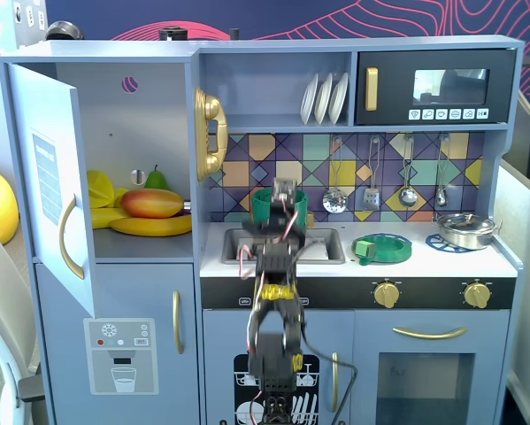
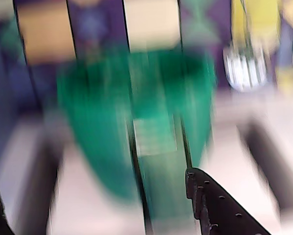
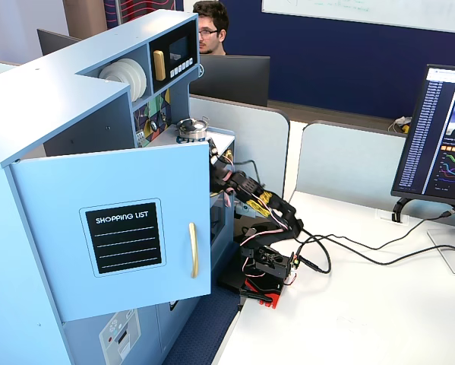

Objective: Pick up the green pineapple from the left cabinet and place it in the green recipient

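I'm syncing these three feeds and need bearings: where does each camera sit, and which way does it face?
A fixed view: in front of the toy kitchen, facing its front; arm seen from behind.
Wrist view: on the arm, facing the blurred green recipient; one finger shows.
A fixed view: beside the kitchen, facing the open door; arm visible.
Both fixed views share the arm.

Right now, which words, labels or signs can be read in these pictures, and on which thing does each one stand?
"SHOPPING LIST": on the black label of the open left cabinet door, outer face.
Microwave button icons: too small to read.
Dispenser panel: only icons, no words.
Monitor screen: text too small.
Wrist view: blurred, nothing readable.
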Robot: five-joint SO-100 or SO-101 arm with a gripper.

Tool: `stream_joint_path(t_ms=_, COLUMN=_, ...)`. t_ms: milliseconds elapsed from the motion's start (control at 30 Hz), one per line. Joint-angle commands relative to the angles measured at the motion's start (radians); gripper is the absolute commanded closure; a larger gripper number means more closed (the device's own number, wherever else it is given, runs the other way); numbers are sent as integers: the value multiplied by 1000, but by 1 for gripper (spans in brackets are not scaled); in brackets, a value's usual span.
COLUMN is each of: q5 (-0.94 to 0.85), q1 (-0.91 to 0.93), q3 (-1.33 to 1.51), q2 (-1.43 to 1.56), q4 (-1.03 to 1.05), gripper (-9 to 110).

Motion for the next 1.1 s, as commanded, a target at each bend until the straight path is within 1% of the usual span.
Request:
stream_joint_path(t_ms=0, q5=3, q1=17, q3=153, q2=233, q4=222, gripper=59)
stream_joint_path(t_ms=100, q5=11, q1=28, q3=265, q2=313, q4=374, gripper=61)
stream_joint_path(t_ms=200, q5=41, q1=28, q3=385, q2=373, q4=472, gripper=64)
stream_joint_path(t_ms=300, q5=35, q1=17, q3=500, q2=437, q4=560, gripper=68)
stream_joint_path(t_ms=433, q5=-20, q1=17, q3=629, q2=474, q4=637, gripper=77)
stream_joint_path(t_ms=500, q5=12, q1=14, q3=669, q2=502, q4=664, gripper=79)
stream_joint_path(t_ms=600, q5=-37, q1=3, q3=699, q2=503, q4=773, gripper=86)
stream_joint_path(t_ms=700, q5=-84, q1=0, q3=726, q2=503, q4=885, gripper=87)
stream_joint_path(t_ms=900, q5=-66, q1=-8, q3=776, q2=503, q4=994, gripper=89)
stream_joint_path(t_ms=933, q5=-55, q1=-8, q3=788, q2=503, q4=1005, gripper=89)
stream_joint_path(t_ms=1000, q5=28, q1=-28, q3=788, q2=505, q4=1022, gripper=90)
stream_joint_path(t_ms=1067, q5=35, q1=-26, q3=788, q2=505, q4=1020, gripper=90)
